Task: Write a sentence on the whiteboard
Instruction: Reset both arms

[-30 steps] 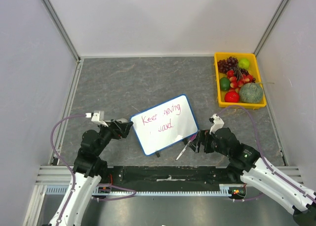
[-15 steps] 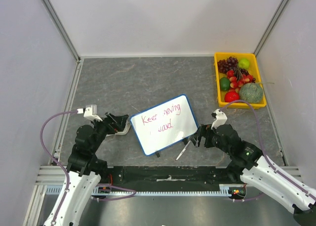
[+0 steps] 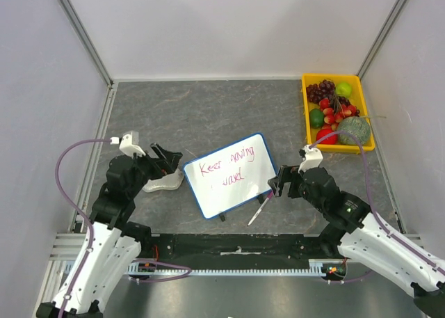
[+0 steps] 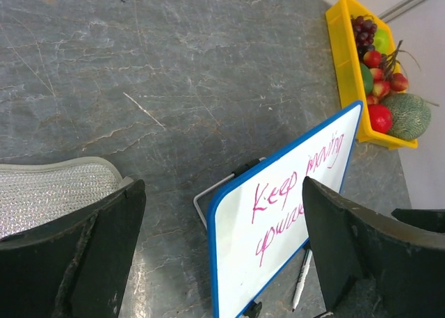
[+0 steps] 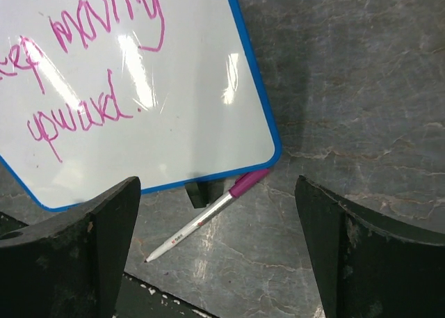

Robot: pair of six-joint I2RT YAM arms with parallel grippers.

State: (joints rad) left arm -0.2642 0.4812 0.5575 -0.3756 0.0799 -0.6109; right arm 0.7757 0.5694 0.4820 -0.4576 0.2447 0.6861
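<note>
By the desk's (image 3: 208, 116) near edge a pen (image 3: 259, 210) lies loose, its magenta end touching the near right corner of the whiteboard (image 3: 240, 193). The right end effector (image 3: 276, 184) hangs well above it, spread wide and empty. The left end effector (image 3: 167, 163), equally wide and empty, hangs over the eraser pad (image 3: 163, 186) at the board's left edge. Between them stands the board, long axis running near-left to far-right and bearing the sentence (image 3: 226, 168); its feet are mostly hidden, and I cannot tell whether the pen is capped.
</note>
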